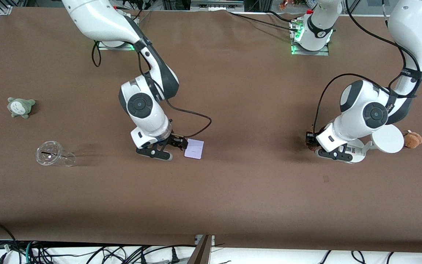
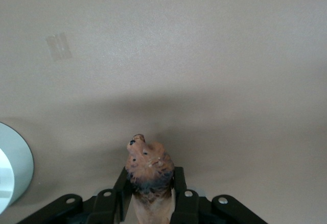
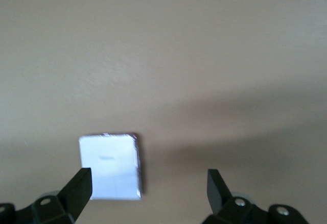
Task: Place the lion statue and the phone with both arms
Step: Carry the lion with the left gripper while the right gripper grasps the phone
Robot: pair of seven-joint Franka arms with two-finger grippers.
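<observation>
Currently, left gripper (image 2: 151,203): clamps lion statue (image 2: 148,169), beside white stand (image 1: 387,139) and brown plush (image 1: 413,139).
Right gripper (image 3: 148,185): spread, phone (image 3: 109,165) at one fingertip.

Your right gripper (image 1: 174,146) hovers beside the flat pale lavender phone (image 1: 194,149), fingers spread. Your left gripper (image 1: 311,141) pinches something small and brown beside the white round-based stand (image 1: 387,139).
</observation>
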